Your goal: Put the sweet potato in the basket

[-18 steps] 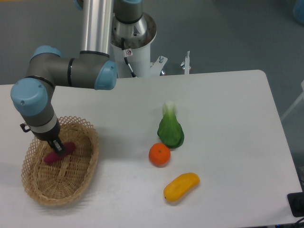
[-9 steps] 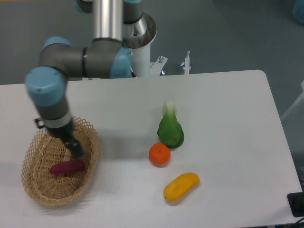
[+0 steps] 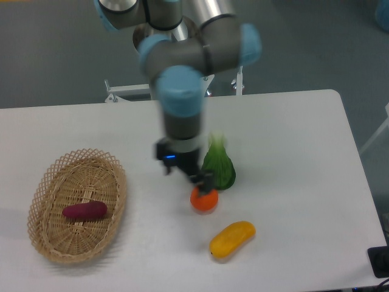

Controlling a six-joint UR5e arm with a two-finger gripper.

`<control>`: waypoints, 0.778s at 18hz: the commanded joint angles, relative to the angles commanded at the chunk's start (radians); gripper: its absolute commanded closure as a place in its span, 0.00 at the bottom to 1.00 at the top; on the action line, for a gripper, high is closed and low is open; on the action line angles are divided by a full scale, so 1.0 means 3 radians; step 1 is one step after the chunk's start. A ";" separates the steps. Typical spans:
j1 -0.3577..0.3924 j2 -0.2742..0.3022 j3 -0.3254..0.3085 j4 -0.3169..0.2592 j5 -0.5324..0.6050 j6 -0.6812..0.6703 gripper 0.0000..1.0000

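Sweet potato (image 3: 85, 210) lies in the basket (image 3: 45, 182) near the table's left edge
We judge it firm, smooth, light, best gripped mid-body; the gripper (image 3: 203, 180) is open and empty

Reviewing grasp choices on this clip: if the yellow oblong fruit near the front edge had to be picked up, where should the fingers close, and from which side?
Probably across the middle of the yellow fruit, coming straight down. It lies flat and diagonal on the table, so the fingers should straddle its narrow width, turned square to its long axis. Its sides are clear; the orange sits apart, up and to the left.
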 joint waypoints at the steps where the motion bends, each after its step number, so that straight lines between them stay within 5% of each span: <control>1: 0.0113 -0.0020 0.0005 0.0005 0.0000 0.0123 0.00; 8: 0.0742 -0.0113 0.0123 -0.0015 -0.0005 0.0967 0.00; 14: 0.0957 -0.0169 0.0077 -0.0015 0.0000 0.1315 0.00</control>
